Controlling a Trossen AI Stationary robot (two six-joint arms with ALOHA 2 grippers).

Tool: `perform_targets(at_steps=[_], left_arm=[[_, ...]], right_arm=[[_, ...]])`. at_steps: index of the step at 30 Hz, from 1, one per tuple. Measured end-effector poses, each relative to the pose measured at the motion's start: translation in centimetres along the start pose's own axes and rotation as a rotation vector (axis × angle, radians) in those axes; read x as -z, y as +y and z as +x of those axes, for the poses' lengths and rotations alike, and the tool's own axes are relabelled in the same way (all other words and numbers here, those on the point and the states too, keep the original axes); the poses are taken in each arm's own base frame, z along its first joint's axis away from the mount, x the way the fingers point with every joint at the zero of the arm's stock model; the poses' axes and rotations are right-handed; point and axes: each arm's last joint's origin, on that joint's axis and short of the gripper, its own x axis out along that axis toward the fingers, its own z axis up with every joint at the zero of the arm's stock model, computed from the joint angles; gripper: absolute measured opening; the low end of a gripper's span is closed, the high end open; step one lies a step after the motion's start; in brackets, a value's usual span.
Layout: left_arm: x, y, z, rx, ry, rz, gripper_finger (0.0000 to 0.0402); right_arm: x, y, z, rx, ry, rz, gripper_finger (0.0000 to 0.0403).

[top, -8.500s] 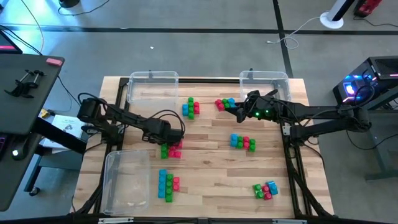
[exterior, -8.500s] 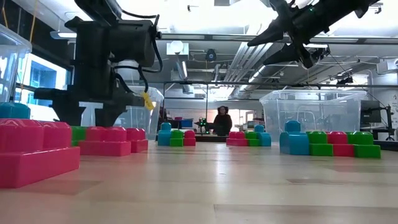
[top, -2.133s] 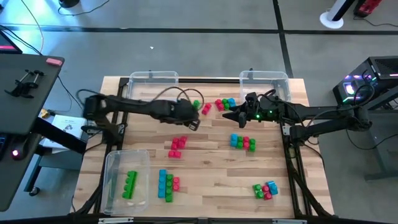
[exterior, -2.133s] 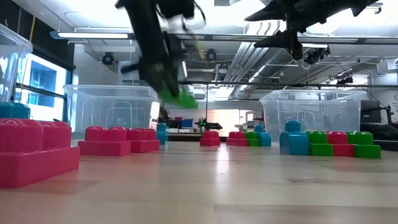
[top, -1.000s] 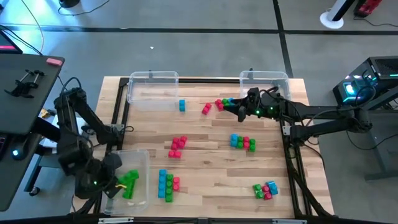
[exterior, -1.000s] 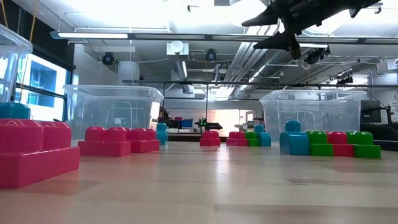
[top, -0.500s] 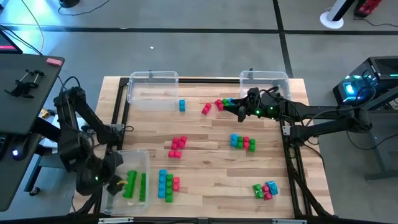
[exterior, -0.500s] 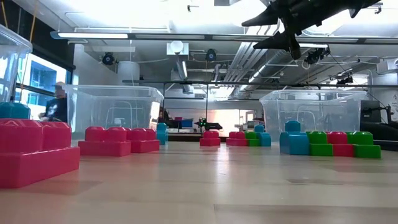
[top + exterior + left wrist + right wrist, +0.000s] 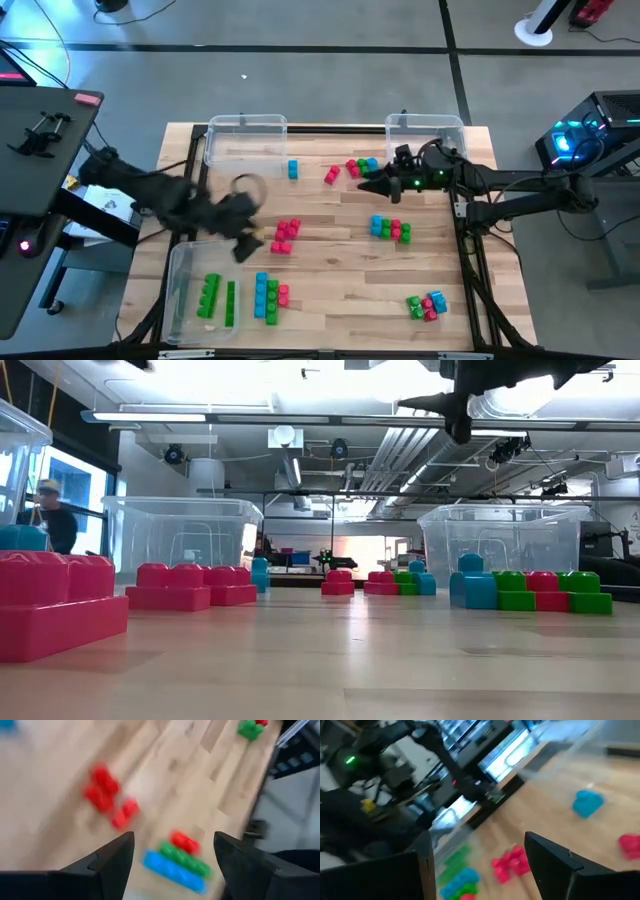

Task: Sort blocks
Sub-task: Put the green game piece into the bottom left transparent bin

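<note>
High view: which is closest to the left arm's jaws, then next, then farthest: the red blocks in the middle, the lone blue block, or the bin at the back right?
Measured from the left gripper:
1. Red blocks, mid-table, just beside it.
2. Lone blue block, farther back, near the back left bin.
3. Back right bin, across the table at the far corner.

Your arms are dark, jointed tubes with looping black cables. The right gripper (image 9: 388, 184) shows green indicator lights; the left gripper (image 9: 243, 243) has matte black fingers (image 9: 107, 860).

We look level across the table (image 9: 330, 660), red-pink blocks (image 9: 60, 605) at its left edge, two clear bins (image 9: 180, 538) far back, a person (image 9: 50, 518) beyond, a gripper (image 9: 455, 405) overhead.
</note>
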Motion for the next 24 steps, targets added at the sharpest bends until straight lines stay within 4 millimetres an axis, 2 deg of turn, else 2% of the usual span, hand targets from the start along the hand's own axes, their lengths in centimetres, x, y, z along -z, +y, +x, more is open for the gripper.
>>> perform_targets(at_steps=[5,11,15,18,24], left_arm=[[-4.8,1.9,5.3,-0.068,-0.014,0.23,0.0257],[-9.0,4.1,11.3,0.035,-0.021,0.235,0.0257],[-10.1,4.5,13.9,0.103,-0.028,0.236,0.0257],[-10.3,4.8,15.3,0.112,-0.016,0.246,0.0257],[-10.7,5.5,16.8,0.104,-0.018,0.233,0.0257]], right_arm=[[2.5,0.5,-0.1,0.016,0.208,0.088,0.0194],[6.8,0.7,-1.3,0.208,0.503,0.172,0.0194],[9.2,0.3,-3.0,0.452,0.625,0.251,0.0194],[10.2,-0.3,-4.3,0.647,0.64,0.268,0.0194],[10.5,-1.5,-6.0,0.896,0.635,0.272,0.0193]])
